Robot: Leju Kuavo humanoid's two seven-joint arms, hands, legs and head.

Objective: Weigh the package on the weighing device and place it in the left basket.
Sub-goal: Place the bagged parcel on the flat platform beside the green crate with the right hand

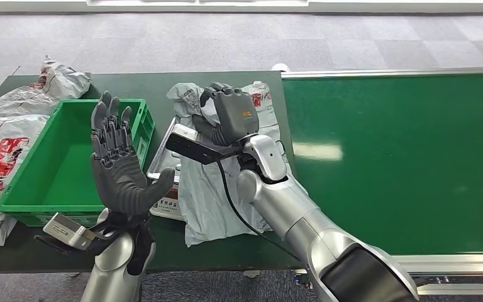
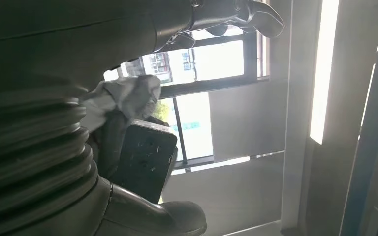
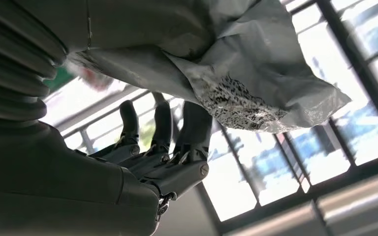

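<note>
My right hand (image 1: 229, 116) grips the grey plastic package (image 1: 210, 195) near its top and holds it up, so it hangs crumpled over the silver weighing device (image 1: 163, 157), which is mostly hidden. In the right wrist view the package (image 3: 236, 64) drapes above my right hand's fingers (image 3: 162, 147). The green basket (image 1: 44, 207) stands to the left of the weighing device. My left hand (image 1: 116, 163) is raised in front of the basket, open with fingers spread and nothing in it. From the left wrist view, the package (image 2: 128, 93) shows beyond my left hand's thumb (image 2: 177, 221).
Several white and grey packages (image 1: 12, 100) lie on the dark table (image 1: 132, 82) left of the basket. A wide green conveyor belt (image 1: 402, 157) runs along the right side. A display panel is at the scale's near edge (image 1: 166, 204).
</note>
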